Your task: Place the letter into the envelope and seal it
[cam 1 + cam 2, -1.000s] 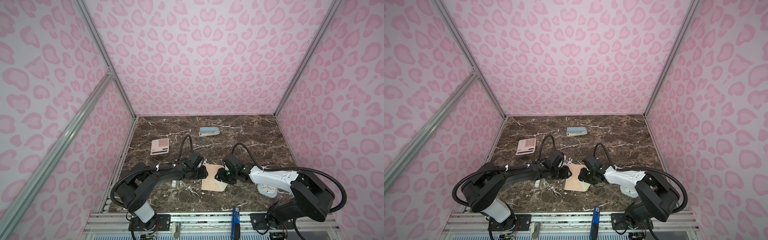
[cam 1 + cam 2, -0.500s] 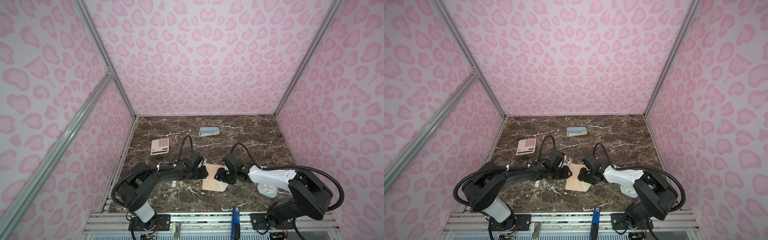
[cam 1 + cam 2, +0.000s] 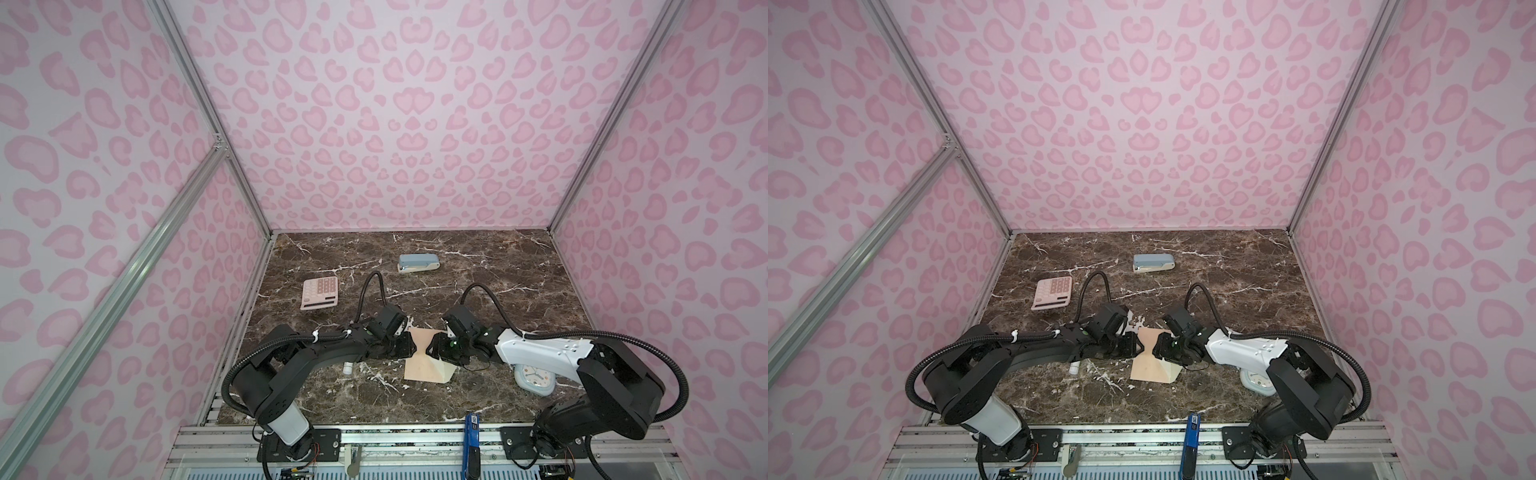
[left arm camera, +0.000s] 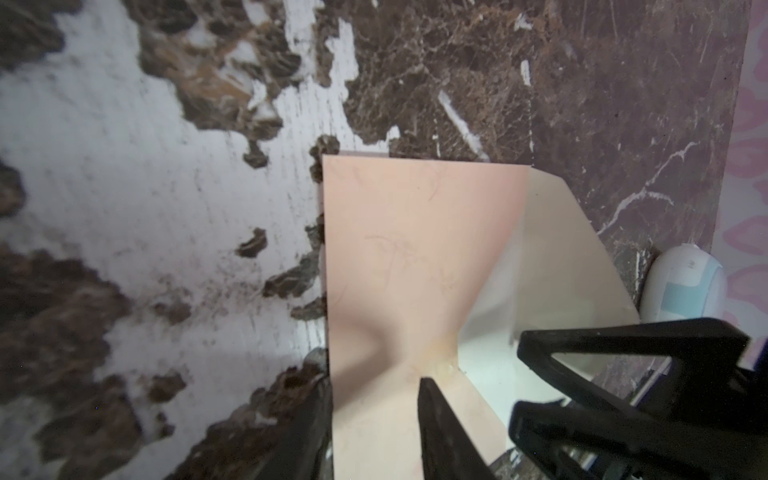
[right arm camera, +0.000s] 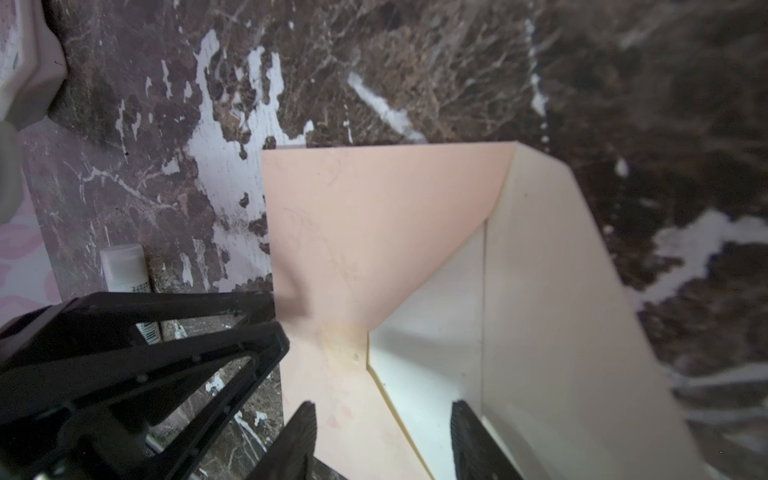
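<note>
Peach paper lay flat on the marble table, near the front and about centre: the envelope, set between the two arms. The left gripper sat over its left edge with jaws parted, one finger at the edge and the other over the paper, pinching nothing. Probably it was there to pin the envelope so that it could not slide. The right gripper stood on the opposite side, jaws also apart, straddling the mouth where the pale lining showed. The cream flap hung open to the right, lifted off the table, which kept the mouth free on that arm's side. No ruled letter could be made out anywhere. It may have been inside, but I could not tell. A small white tube lay left of the envelope, beside the left arm. I guessed it was glue, kept handy for sealing. Folding the flap shut looked like the step not yet done.
</note>
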`<act>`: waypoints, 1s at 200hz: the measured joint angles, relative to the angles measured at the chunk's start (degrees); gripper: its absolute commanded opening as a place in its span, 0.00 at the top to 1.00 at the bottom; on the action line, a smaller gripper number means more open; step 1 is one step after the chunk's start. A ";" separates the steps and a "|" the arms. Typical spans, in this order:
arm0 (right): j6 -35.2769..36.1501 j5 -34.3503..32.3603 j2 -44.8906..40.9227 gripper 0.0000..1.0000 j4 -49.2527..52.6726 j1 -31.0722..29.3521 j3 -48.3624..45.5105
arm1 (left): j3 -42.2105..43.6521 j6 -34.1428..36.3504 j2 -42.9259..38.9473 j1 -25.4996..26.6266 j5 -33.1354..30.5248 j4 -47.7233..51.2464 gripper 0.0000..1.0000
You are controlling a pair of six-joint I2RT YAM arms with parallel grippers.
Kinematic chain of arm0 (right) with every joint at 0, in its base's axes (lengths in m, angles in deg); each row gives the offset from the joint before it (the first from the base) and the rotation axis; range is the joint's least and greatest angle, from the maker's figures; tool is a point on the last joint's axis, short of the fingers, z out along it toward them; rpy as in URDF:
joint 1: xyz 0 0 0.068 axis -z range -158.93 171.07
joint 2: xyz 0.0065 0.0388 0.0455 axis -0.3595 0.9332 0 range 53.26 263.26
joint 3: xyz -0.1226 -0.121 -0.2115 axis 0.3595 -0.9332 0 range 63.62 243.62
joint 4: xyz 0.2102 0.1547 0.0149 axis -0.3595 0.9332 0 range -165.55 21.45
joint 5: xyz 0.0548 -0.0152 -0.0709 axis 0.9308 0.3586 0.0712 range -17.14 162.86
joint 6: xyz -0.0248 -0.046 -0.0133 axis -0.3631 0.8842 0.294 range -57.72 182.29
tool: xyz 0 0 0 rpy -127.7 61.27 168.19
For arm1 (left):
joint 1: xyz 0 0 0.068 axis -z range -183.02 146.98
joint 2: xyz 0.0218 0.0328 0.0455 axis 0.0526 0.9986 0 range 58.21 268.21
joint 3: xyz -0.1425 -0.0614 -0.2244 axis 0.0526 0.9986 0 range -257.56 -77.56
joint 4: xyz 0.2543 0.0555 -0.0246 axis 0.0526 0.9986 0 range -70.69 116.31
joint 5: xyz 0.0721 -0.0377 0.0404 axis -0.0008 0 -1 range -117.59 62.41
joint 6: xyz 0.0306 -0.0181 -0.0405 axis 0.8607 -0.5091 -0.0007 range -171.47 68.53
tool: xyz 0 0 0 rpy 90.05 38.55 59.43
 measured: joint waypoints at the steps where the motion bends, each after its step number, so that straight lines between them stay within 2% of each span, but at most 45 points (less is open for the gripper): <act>1: 0.04 -0.07 -0.02 0.44 0.07 0.00 0.00 | 0.00 0.00 0.00 0.00 0.00 0.00 0.62; 50: 0.92 -1.68 0.15 0.42 2.49 -0.07 0.09 | 0.04 -0.02 0.00 0.00 0.07 -0.09 0.62; 200: 1.27 -0.59 2.80 0.42 1.97 -1.20 1.75 | 0.79 -0.07 -0.33 0.00 0.07 -1.18 0.62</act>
